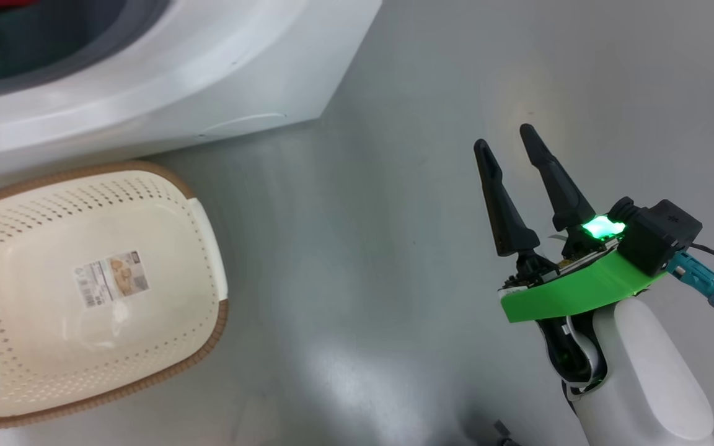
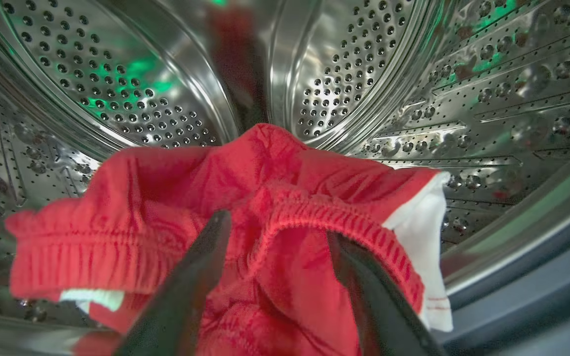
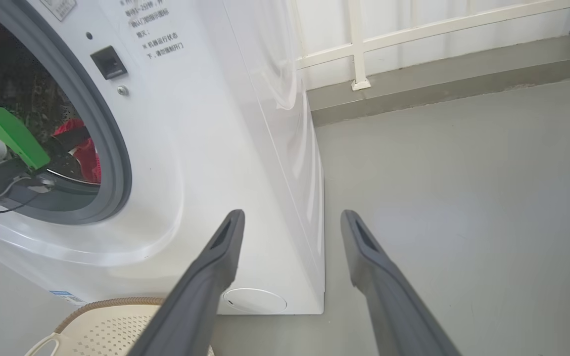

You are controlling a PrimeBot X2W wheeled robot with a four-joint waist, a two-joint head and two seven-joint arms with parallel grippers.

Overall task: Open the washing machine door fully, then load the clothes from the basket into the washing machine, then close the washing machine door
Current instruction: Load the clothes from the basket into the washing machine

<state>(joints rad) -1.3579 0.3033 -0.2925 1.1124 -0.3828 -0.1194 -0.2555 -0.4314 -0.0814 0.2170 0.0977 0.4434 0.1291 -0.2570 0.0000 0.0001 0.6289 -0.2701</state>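
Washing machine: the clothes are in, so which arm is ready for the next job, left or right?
Probably the right. The right gripper is open and free beside the washing machine. The left gripper, also open, is inside the drum at the clothes and must back out first.

Down on the grey floor [image 1: 394, 279]: basket [image 1: 158, 198] near left, washing machine [image 1: 208, 74] just behind, far left.

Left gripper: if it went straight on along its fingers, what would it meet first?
The clothes: the red bundle lies right at the left gripper's open fingers, inside the drum. Beyond the bundle comes the drum's perforated steel wall, though how far back is unclear.
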